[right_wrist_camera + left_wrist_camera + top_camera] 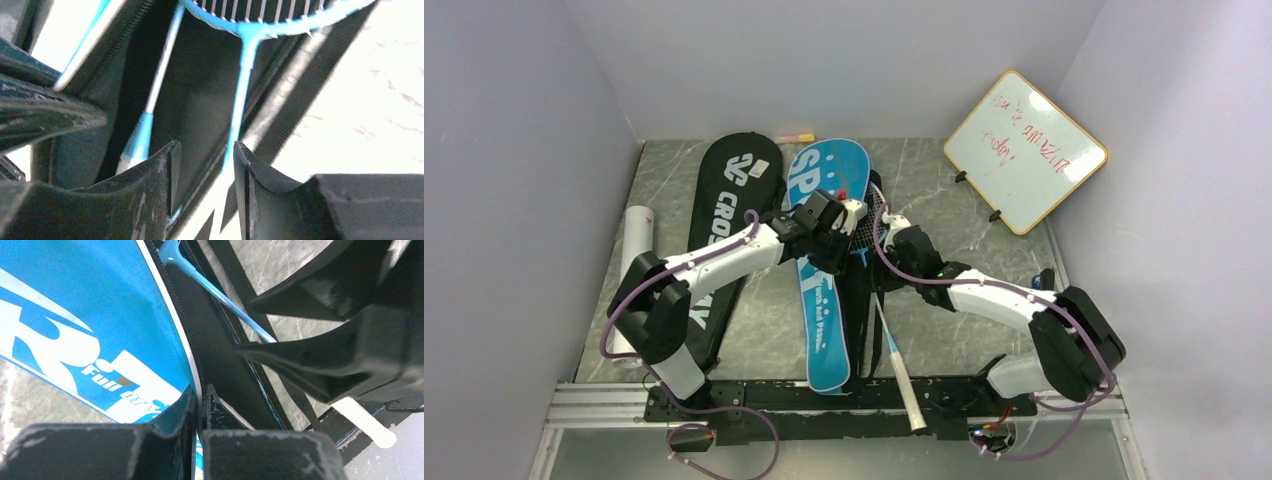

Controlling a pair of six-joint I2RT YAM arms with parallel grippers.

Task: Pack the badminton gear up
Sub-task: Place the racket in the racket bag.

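Observation:
The blue bag (pixel 827 320) lies lengthwise in the middle of the table, beside the black bag (pixel 724 215). My left gripper (pixel 854 215) is shut on the blue bag's white-trimmed edge (pixel 196 365), holding the flap up off its black inside (pixel 225 365). A light-blue-framed racket (pixel 245 65) lies in the opening, and its white handle (pixel 906 390) sticks out over the base rail. A second thin shaft (pixel 157 85) with a light-blue cone lies beside it. My right gripper (pixel 204 147) hangs at the racket's shaft with its jaws apart and the shaft between them.
The orange-rimmed whiteboard (pixel 1026 150) leans at the back right. A long white tube (pixel 634 245) lies along the left wall. Small pink and yellow pieces (pixel 796 137) sit at the back wall. A black strap (pixel 300 85) runs beside the blue bag.

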